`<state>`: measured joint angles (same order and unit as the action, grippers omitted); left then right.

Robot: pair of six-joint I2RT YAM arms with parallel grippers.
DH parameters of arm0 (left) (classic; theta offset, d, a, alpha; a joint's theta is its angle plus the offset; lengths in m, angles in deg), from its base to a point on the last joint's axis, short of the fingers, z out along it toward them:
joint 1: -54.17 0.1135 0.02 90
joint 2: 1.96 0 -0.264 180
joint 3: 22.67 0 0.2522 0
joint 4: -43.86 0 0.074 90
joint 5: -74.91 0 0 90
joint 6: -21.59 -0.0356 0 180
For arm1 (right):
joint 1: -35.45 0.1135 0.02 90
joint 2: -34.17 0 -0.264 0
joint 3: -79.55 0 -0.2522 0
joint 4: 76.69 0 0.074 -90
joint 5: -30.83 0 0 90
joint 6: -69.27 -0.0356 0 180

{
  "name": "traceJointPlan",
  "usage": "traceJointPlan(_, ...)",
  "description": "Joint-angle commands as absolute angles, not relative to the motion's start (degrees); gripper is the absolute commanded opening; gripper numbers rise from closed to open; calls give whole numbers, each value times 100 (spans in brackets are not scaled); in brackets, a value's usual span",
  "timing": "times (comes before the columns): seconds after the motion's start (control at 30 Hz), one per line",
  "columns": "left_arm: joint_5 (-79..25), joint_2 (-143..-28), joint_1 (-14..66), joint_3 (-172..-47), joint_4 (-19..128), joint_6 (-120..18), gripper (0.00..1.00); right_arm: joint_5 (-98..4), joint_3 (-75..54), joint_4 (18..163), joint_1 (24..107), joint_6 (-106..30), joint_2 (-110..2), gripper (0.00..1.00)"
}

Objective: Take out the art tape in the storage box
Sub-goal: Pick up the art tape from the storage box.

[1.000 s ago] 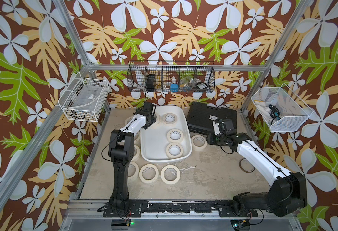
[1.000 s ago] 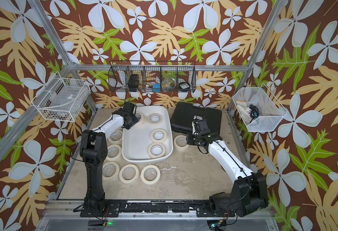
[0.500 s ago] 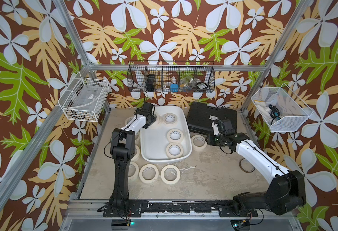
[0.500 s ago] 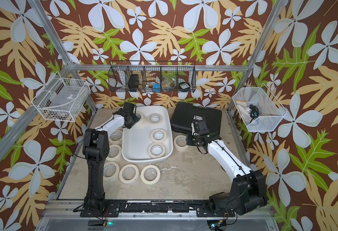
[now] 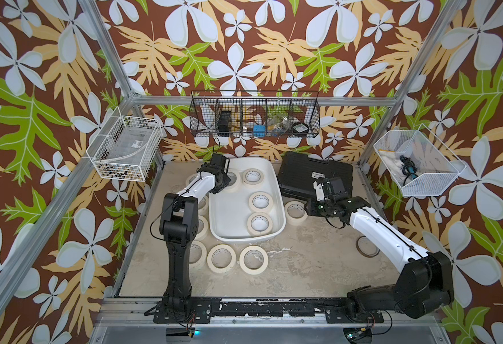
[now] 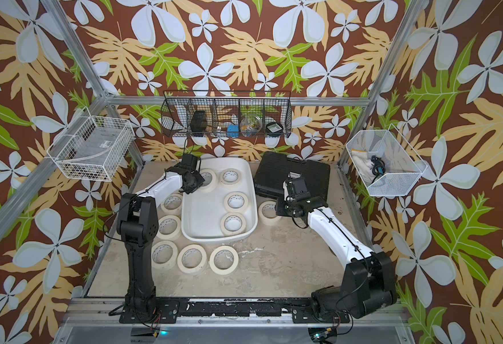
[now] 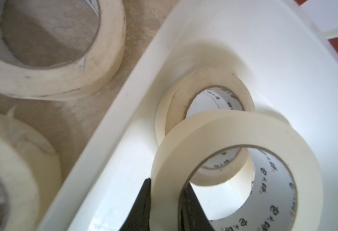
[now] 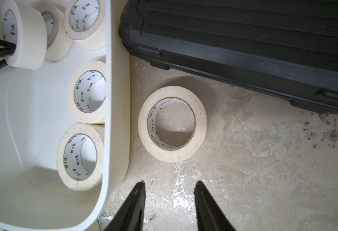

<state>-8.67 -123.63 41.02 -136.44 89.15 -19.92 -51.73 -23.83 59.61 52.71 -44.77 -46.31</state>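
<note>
Roughly half done: approx 7 art tape [image 5: 252, 270] rolls lie out on desk [image 5: 304, 268]. L tool [image 7: 167, 185] clamps one roll [image 7: 234, 130] by its wall, tilted up inside storage box [image 5: 244, 237]; 4 more w/in. R tool [image 8: 169, 186] part-open, empty, above desk.

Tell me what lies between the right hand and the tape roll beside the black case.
Only bare, stained tabletop lies between the right hand and that tape roll, seen in the right wrist view.
</note>
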Motion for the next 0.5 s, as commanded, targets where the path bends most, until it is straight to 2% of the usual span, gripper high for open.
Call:
traceJointPlan(0.0,-692,-12007,3847,-13569,9095,-2442,14,-5152,-2197,6055,5415,-4602,-4663,44)
traceJointPlan(0.23,-311,-11110,2907,-13127,9525,-3369,15,-5071,-1656,5991,5786,-4768,-4790,43)
traceJointPlan(0.47,-75,-10515,2022,-12774,10010,-3717,13,-5055,-1333,6061,6126,-4981,-4881,43)
